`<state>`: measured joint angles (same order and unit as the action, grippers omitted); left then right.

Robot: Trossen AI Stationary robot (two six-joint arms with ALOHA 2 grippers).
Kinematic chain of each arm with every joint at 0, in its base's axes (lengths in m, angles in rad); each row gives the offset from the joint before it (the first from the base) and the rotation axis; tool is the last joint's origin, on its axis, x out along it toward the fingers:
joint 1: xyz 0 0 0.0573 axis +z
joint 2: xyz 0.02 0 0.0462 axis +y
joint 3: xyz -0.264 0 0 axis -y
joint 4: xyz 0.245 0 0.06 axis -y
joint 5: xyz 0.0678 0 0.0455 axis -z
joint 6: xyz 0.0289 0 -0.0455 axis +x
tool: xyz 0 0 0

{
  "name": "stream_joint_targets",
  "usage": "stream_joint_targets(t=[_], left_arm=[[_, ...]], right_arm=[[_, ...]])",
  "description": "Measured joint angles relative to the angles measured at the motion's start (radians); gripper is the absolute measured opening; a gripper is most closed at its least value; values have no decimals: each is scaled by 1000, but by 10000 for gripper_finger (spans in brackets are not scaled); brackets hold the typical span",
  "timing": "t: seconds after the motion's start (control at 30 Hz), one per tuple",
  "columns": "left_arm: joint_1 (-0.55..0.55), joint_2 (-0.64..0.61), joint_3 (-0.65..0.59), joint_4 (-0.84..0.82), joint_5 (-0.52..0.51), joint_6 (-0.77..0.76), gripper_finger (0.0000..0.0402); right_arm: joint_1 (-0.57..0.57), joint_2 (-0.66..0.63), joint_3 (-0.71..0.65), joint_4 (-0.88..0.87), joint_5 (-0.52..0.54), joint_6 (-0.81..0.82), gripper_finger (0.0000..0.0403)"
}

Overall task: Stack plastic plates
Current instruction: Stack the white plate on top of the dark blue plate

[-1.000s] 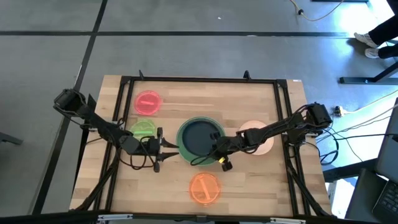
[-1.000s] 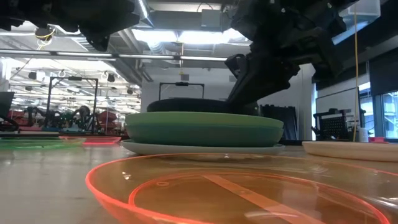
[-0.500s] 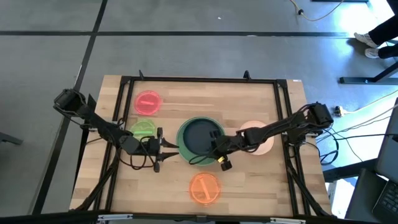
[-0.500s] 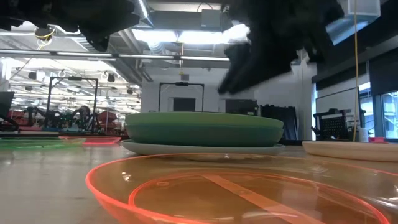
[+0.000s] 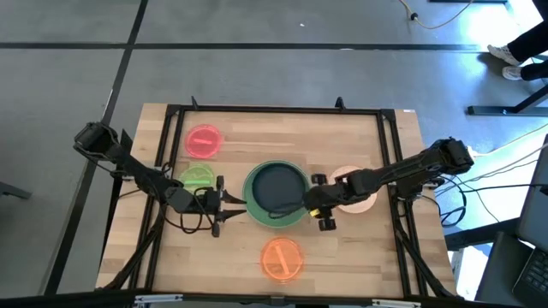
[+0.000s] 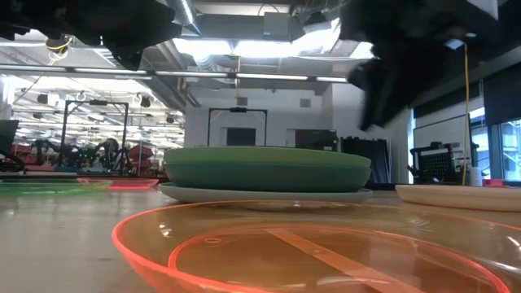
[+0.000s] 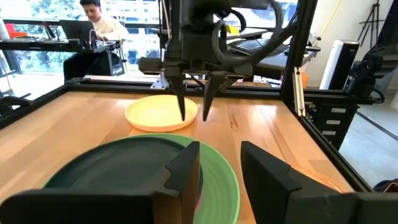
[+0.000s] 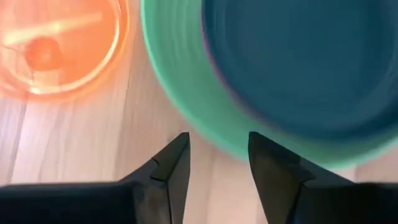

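At the table's middle stands a stack: a dark navy plate lies inside a green plate, which rests on a pale plate. My right gripper hangs open just right of the stack, above the table, fingers pointing down; in its own view the green rim lies just ahead. My left gripper waits open at the stack's left rim. A peach plate lies under my right arm.
A translucent orange plate lies near the front edge, a lime plate left of the stack, a red-pink plate at the far left. A black frame rims the table. A person sits beyond it.
My right gripper has opened and let go of the navy plate, then risen and drawn back toward the table's right edge. The navy plate, held up above the green rim a second ago, has dropped flat into the green plate.
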<state>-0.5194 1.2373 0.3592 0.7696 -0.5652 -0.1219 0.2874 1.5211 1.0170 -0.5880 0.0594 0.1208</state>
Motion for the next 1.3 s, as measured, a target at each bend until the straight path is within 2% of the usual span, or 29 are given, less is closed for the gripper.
stream_joint_targets(t=[0.33,0.53,0.77,1.1,1.2,1.3], left_arm=[[0,0,0,1,-2,-2,110],[0,0,0,1,-5,-3,110],[0,0,0,1,-5,-6,110],[0,0,0,1,-6,-6,110],[0,0,0,1,-7,-6,110],[0,0,0,1,-7,-6,110]], right_arm=[[90,-26,-106,-194,135,332,150],[107,-26,-128,-251,151,516,150],[105,-26,-196,-214,151,584,150],[105,-24,-278,-143,139,594,149],[105,-23,-291,-138,134,593,134],[105,-23,-299,-133,120,587,100]])
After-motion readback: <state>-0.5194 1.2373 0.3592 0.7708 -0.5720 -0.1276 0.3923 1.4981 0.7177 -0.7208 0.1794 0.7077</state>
